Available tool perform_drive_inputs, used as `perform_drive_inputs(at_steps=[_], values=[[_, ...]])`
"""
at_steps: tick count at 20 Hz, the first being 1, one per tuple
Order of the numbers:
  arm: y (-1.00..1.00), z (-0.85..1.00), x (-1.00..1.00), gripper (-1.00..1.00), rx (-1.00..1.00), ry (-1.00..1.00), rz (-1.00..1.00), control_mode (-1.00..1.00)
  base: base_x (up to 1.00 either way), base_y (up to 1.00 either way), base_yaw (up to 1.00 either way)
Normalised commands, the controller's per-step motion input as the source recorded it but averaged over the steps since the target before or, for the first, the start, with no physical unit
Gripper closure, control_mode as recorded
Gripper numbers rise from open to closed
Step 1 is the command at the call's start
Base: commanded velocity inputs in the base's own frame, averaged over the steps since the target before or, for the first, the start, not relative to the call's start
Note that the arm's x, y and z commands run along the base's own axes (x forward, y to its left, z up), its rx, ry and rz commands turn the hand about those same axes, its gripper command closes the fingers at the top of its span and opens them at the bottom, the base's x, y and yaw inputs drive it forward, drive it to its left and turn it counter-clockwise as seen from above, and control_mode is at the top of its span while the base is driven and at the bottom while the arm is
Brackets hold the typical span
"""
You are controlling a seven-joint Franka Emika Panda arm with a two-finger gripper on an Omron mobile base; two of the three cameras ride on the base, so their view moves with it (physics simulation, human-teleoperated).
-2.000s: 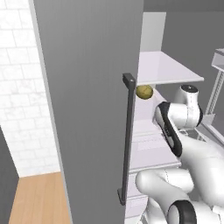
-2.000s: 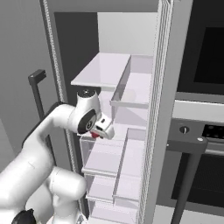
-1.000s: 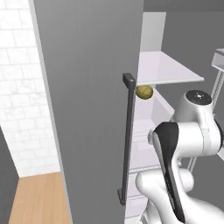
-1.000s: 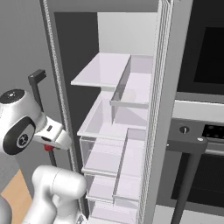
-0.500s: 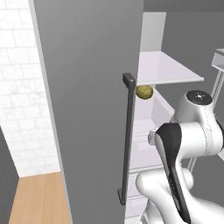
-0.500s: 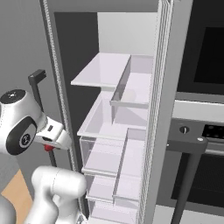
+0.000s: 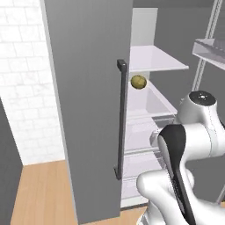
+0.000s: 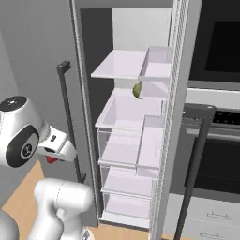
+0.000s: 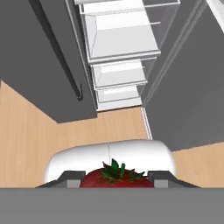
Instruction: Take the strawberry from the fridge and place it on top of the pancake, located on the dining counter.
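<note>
The fridge [image 8: 136, 122] stands open, only the right door swung wide, leaving a clear gap of wood floor [image 9: 52, 131] in front of its white shelves. The gripper [image 9: 117, 179] is outside the fridge, beside the left door's long dark handle [image 8: 70, 117], clenched around the one strawberry [image 9: 116, 177], whose green cap shows between the fingertips [image 9: 70, 178]. One yellow-green fruit [image 7: 138, 81] sits on a shelf inside the fridge. Two bar handles are visible, and a black wall oven [image 8: 220, 42] lies right of the fridge.

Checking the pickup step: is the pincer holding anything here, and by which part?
Yes: the pincer is shut on the strawberry, clamped at its two sides, leafy green top facing the hand camera.
</note>
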Motion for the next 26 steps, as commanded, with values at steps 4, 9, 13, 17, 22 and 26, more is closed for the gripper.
perform_drive_inputs(at_steps=[4, 9, 13, 17, 22, 26], values=[[0.0, 0.0, 0.0, 1.0, 0.0, 0.0, 0.0, 1.0, -0.98, 0.48, -0.31], [0.0, 0.0, 0.0, 1.0, 0.0, 0.0, 0.0, 1.0, -0.95, 0.1, -0.68], [0.0, 0.0, 0.0, 1.0, 0.0, 0.0, 0.0, 1.0, -0.57, -0.09, -0.79], [0.0, 0.0, 0.0, 1.0, 0.0, 0.0, 0.0, 1.0, -0.36, -0.38, -0.75], [0.0, 0.0, 0.0, 1.0, 0.0, 0.0, 0.0, 1.0, -0.27, -0.57, -0.72], [0.0, 0.0, 0.0, 1.0, 0.0, 0.0, 0.0, 1.0, -0.03, -1.0, -0.62]])
